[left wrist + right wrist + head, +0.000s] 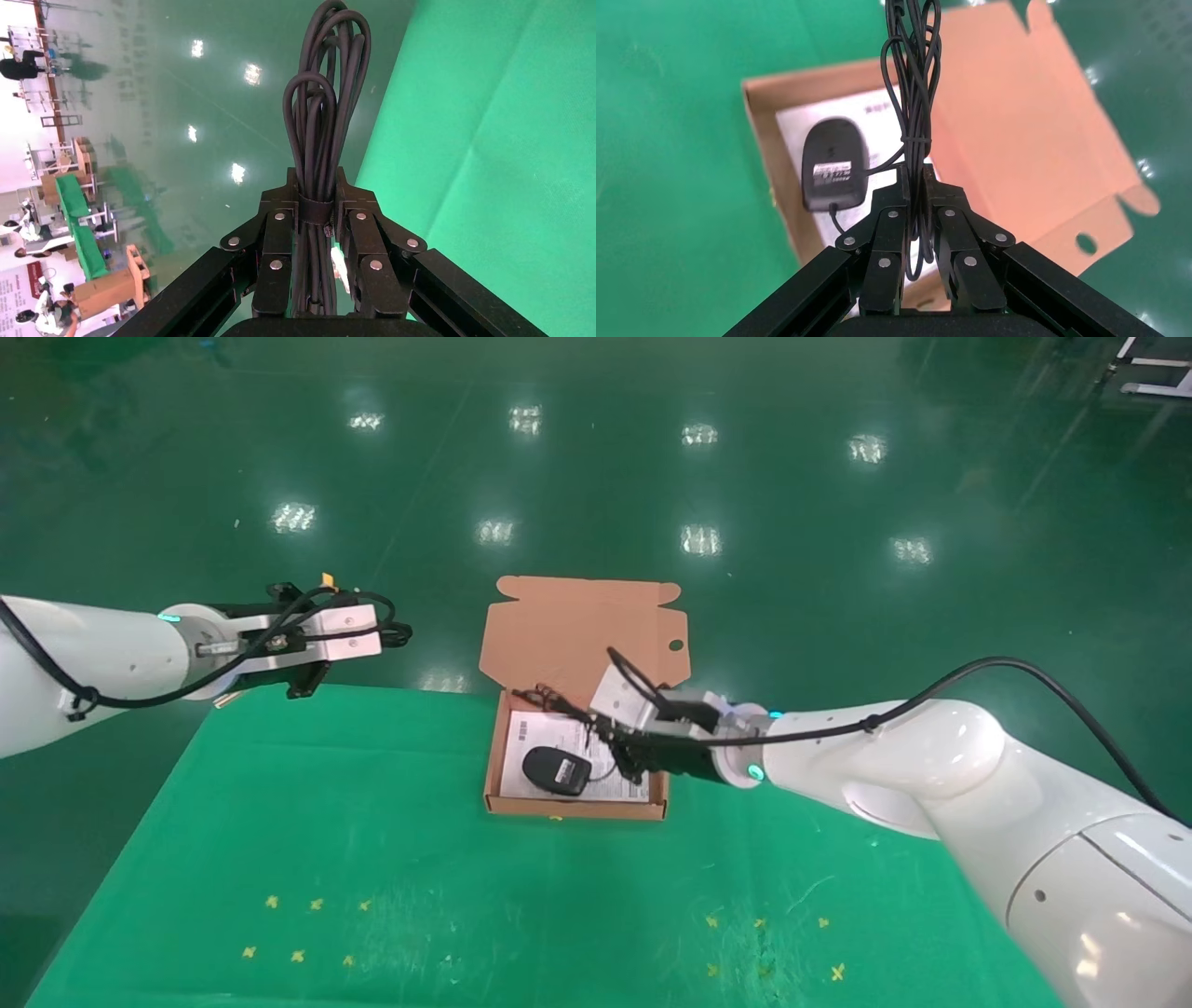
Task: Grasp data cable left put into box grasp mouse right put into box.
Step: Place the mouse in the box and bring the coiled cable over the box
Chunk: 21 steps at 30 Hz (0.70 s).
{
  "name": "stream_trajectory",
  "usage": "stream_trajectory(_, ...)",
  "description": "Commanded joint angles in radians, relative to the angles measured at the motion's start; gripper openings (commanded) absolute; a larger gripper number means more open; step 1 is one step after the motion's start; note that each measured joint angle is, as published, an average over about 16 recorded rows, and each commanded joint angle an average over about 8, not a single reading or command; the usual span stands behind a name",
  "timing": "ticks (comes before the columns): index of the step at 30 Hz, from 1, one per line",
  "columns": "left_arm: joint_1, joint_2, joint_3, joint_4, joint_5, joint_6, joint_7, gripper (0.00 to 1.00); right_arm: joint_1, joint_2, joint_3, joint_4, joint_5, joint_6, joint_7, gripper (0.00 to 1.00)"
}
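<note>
Over the right half of the box [507,747], the right gripper [916,193] hovers with its two black fingers [888,235] pressed together on the thin bundled cord of the mouse [833,163]; the cord's loops stick out past the fingertips toward the raised lid. The mouse itself, a small black oval lying underside up with a label showing, rests inside the box on the white printed sheet [521,775], in the near-left part of the tray, and its cord runs from it up to the pinching fingers. The box is a shallow salmon-orange cardboard mailer sitting at the far edge of the green table [372,859], its flap lid standing open on the far side with a small round hole near the right corner. From the gripper, the white right arm reaches back toward the near right. Far to the left, above the table's far-left corner and over the glossy green floor [652,477], the left gripper [316,193] is held in the air, its fingers [275,242] closed around the data cable [320,105], a slim bundle of thick black loops tied with a band that pokes out beyond the fingertips. Small yellow cross marks [307,929] dot the near part of the table.
</note>
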Motion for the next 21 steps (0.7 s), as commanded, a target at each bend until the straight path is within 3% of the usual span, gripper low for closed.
stream_trajectory(1, 0.000, 0.000, 0.000, 0.000, 0.000, 0.000, 0.000, 0.00, -0.003, 0.000, -0.016, -0.007, 0.000, -0.007, 0.014, 0.38)
stream_trajectory(6, 0.000, 0.000, 0.000, 0.000, 0.000, 0.000, 0.000, 0.00, 0.007, 0.001, -0.039, 0.008, -0.007, -0.008, 0.005, 1.00)
stream_trajectory(21, 0.031, 0.038, 0.011, 0.010, -0.031, -0.015, 0.010, 0.00, 0.015, 0.048, -0.045, 0.074, -0.011, 0.019, 0.014, 1.00)
